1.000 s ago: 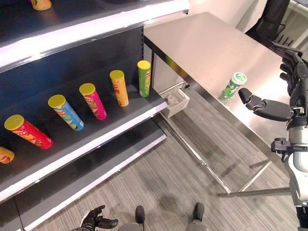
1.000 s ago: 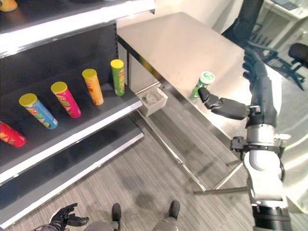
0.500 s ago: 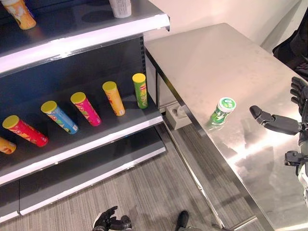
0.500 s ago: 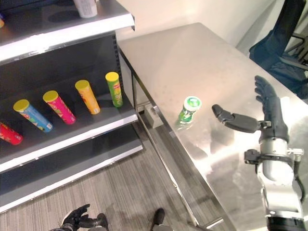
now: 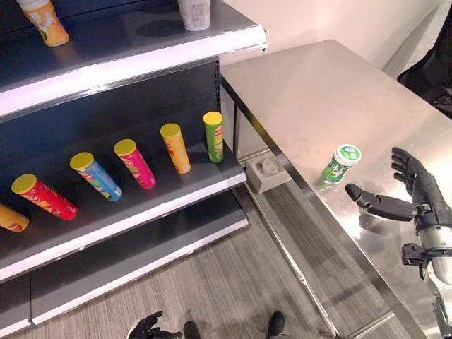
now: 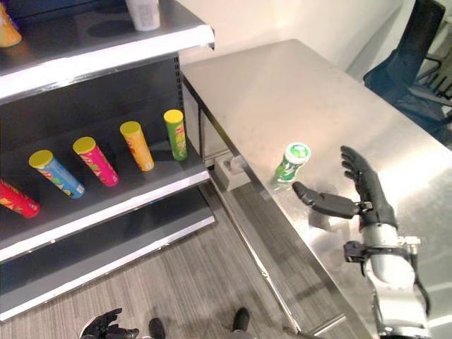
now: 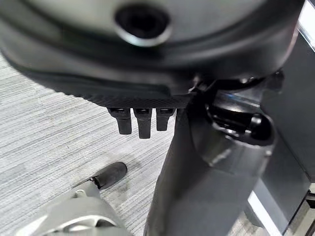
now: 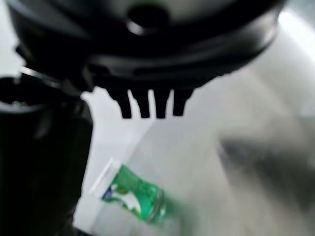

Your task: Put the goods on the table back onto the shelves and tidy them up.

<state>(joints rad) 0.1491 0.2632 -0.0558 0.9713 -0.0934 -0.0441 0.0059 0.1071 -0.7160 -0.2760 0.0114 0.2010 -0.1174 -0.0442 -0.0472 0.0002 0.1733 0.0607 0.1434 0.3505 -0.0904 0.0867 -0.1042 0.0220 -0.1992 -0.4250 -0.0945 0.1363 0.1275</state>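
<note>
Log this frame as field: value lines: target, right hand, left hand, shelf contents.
target: green can, upright near the steel table edge, not held
right hand: right hand open, beside the can, apart from it, thumb toward it
left hand: left hand low by the floor, open, holding nothing
shelf contents: row of yellow-lidded tubes on the middle shelf; cups on the top shelf

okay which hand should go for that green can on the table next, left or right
Right, most likely. The right hand is open above the steel table, its thumb just short of the upright green can. The left hand hangs low by the floor, on the shelf side, well away from the can.
</note>
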